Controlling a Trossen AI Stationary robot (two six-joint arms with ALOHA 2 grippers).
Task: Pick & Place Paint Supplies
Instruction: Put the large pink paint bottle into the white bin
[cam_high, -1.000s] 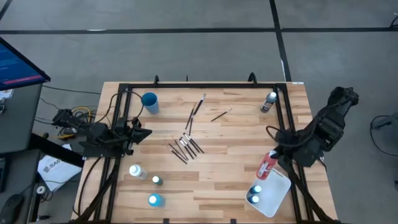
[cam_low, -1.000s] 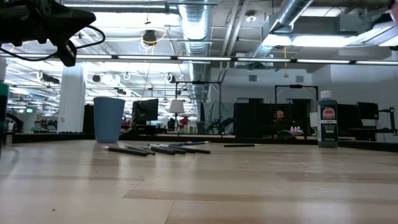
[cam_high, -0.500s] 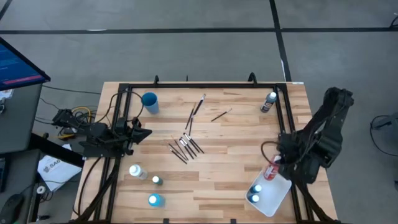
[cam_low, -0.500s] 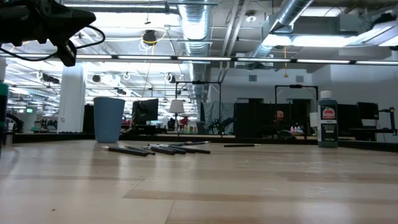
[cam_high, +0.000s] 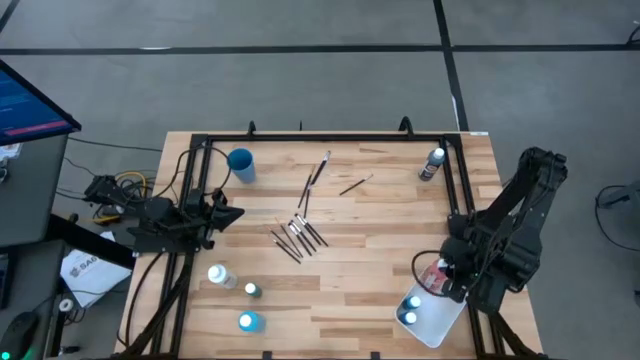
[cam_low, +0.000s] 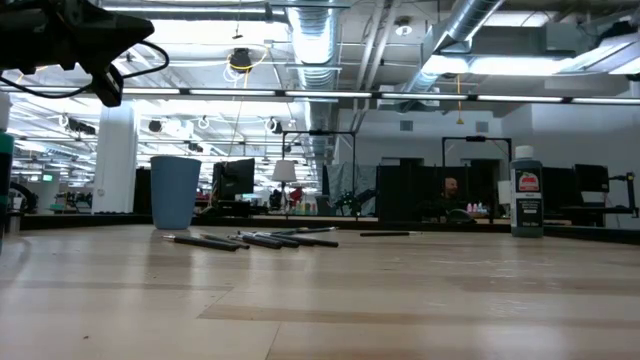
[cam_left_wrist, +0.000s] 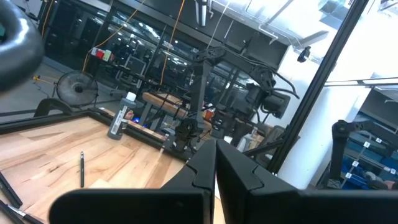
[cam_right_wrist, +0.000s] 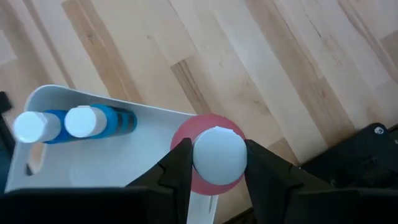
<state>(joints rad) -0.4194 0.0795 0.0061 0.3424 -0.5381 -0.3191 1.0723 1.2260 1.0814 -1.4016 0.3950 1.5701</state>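
Wooden planks make up the tabletop (cam_high: 380, 230), framed by dark rails, with grey floor around it and an open workshop hall showing beyond its far edge in the low view. At the near right corner sits the white tray (cam_high: 440, 318), the likely collecting place, since two blue paint bottles (cam_right_wrist: 74, 123) already stand side by side in it. The right gripper (cam_right_wrist: 211, 163) hangs over the tray's inner rim, its fingers clamped on the pale cap end of a red paint bottle (cam_high: 436, 277), held upright so it can be lowered in beside the blue ones; I judge the placing step is nearly due.

The left gripper (cam_left_wrist: 215, 168) waits at the left edge with its fingers pressed together, holding nothing, out of the way of the work.

A blue cup (cam_high: 240, 163) stands near the far left corner, and a dark-labelled bottle (cam_high: 432, 163) near the far right one. The paintbrushes (cam_high: 298, 236) lie scattered mid-tabletop, a few more toward the far edge. Near the near left corner wait a white bottle (cam_high: 220, 276), a teal bottle (cam_high: 252, 290) and another blue bottle (cam_high: 248, 322), all yet to be collected.
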